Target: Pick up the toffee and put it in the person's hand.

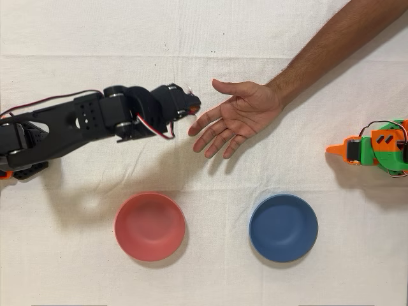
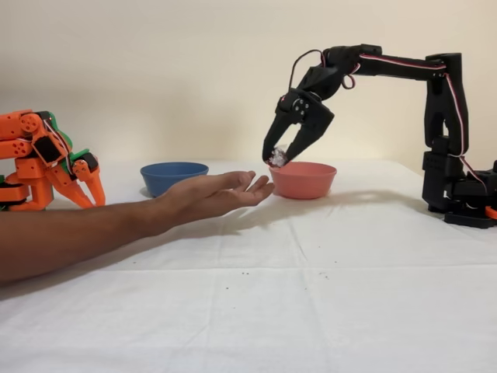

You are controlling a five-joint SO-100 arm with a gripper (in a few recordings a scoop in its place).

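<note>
My black gripper hangs above the table, shut on the toffee, a small shiny wrapped candy pinched between the fingertips. The person's hand lies palm up just below and to the left of it in the fixed view, its fingertips almost under the candy. In the overhead view the gripper points right, its tip a short gap from the fingertips of the hand, whose forearm reaches in from the top right. The candy's wrapper shows at the gripper's tip from above.
A red bowl and a blue bowl stand empty on the white cloth, nearer the bottom edge in the overhead view. The idle orange arm stands at the table's far side from my arm.
</note>
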